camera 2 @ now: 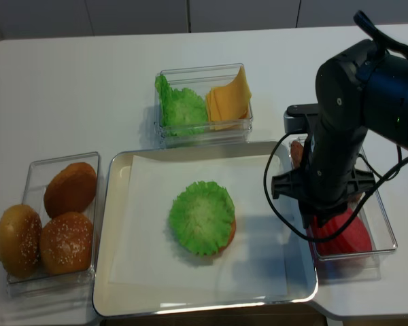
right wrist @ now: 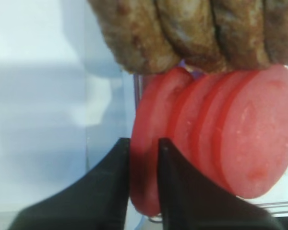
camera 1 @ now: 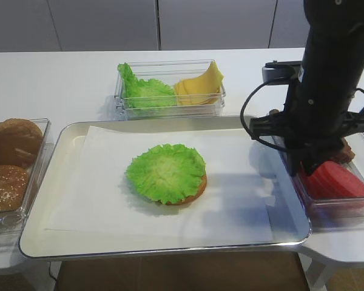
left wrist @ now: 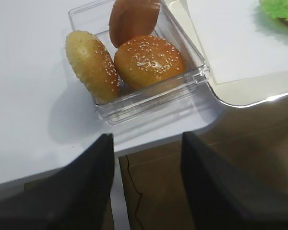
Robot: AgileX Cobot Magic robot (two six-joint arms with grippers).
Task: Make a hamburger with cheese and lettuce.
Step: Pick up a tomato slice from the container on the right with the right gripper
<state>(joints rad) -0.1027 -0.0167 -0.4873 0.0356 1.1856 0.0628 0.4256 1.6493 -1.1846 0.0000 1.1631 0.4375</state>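
Observation:
The hamburger (camera 1: 167,173) is a tan bun base topped by a frilly green lettuce leaf (camera 2: 202,217), lying on white paper in the tray. Cheese (camera 1: 199,86) slices lean in a clear box at the back beside more lettuce (camera 1: 147,92). My right gripper (right wrist: 144,148) reaches down into the box at the right, its two black fingers (right wrist: 110,191) pressed on either side of the leftmost red tomato slice (right wrist: 149,120). My left gripper (left wrist: 148,135) hangs open with nothing in it, off the table's front edge near the bun box.
More tomato slices (right wrist: 249,139) stand on edge in the right box (camera 2: 387,234), with brown patties (right wrist: 192,33) behind them. A clear box (left wrist: 149,98) of seeded buns (left wrist: 149,60) sits left of the metal tray (camera 1: 170,247). The right arm (camera 1: 327,79) rises above the right box.

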